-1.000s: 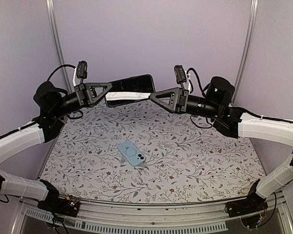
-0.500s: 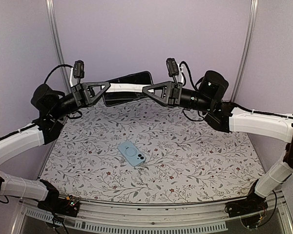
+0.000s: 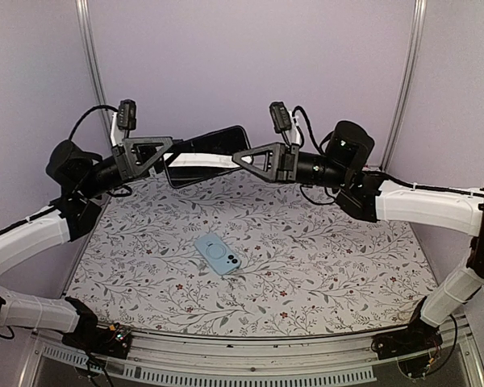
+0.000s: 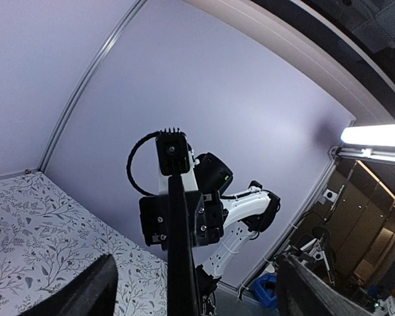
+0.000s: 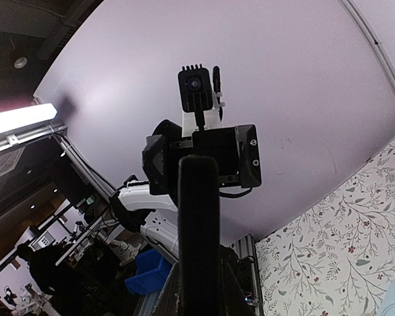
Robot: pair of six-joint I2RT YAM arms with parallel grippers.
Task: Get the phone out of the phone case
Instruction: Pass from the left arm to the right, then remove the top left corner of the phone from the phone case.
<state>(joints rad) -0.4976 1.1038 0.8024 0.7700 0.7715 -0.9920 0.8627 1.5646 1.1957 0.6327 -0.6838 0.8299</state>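
Phone (image 3: 214, 143) further left, more tilted, between right fingers (image 3: 240, 156)

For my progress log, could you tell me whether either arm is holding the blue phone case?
No, the blue phone case lies flat on the table, while the black phone is raised in the air between the two arms.
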